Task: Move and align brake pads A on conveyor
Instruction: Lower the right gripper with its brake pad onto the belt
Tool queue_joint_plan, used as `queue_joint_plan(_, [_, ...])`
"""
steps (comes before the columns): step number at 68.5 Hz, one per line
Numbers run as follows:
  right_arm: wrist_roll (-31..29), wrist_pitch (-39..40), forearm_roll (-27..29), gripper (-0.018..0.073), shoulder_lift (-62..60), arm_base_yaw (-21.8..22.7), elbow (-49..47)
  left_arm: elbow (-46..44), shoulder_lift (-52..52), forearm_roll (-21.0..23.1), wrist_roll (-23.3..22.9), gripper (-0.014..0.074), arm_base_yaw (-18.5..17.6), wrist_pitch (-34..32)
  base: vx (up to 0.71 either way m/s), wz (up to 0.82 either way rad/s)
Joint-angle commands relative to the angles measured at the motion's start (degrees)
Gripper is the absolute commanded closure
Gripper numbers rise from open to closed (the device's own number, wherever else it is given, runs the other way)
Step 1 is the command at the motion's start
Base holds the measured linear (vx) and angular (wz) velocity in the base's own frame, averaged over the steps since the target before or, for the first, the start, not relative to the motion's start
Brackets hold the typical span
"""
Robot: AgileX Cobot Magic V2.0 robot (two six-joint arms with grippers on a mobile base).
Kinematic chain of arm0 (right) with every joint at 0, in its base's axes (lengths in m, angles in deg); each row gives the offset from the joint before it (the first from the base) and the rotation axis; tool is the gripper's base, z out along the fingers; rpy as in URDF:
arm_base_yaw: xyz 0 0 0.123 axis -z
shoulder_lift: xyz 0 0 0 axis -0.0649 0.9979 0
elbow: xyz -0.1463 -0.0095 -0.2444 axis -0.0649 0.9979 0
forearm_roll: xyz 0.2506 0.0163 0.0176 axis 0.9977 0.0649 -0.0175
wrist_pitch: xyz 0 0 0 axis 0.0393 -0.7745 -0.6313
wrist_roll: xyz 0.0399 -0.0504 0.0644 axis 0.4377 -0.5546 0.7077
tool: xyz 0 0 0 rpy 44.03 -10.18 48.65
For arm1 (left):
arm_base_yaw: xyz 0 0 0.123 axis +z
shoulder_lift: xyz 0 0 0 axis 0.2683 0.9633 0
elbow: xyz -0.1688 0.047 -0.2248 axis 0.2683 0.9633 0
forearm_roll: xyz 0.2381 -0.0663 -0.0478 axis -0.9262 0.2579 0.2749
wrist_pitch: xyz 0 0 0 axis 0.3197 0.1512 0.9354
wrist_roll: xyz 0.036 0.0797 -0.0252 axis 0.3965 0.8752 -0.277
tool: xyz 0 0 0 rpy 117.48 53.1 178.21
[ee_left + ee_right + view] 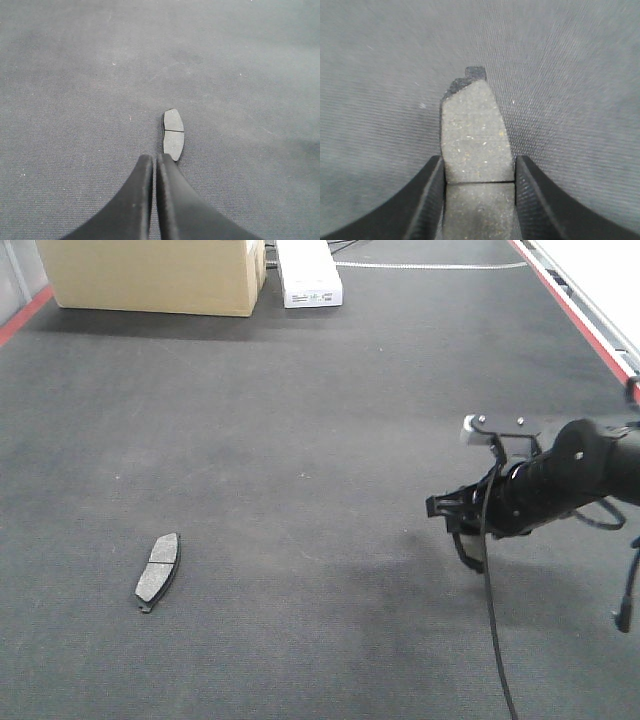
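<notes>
One brake pad gripped, one loose pad on your conveyor.
Your right jaws clamp the brake pad by its long edges; your left jaws sit pressed together, the loose pad lying flat just beyond them. A cardboard box stands farthest.

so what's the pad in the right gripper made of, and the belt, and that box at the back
The held brake pad: seemingly a pressed friction compound, matte grey and gritty with pale flecks; darker backing shows at its tip. The conveyor belt: likely woven fabric or textured rubber, matte charcoal, fine ribbed weave. The box: plain brown cardboard, matte.
</notes>
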State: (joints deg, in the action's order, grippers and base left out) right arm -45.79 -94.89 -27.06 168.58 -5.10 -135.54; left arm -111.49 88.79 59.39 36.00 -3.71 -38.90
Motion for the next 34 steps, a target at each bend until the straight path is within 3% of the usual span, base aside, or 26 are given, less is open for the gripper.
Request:
queue_joint_plan(1, [-0.6, 2.41, 0.79, 0.0517, -0.97, 0.1, -1.96, -1.49, 0.01, -0.39, -0.1, 0.0603, -0.07, -3.25, 0.0, 0.0])
queue_joint_plan(34, [-0.65, 2.18, 3.08, 0.0504, 2.43, 0.1, -1.96, -1.49, 0.01, -0.39, -0.1, 0.0603, -0.07, -3.25, 0.0, 0.0])
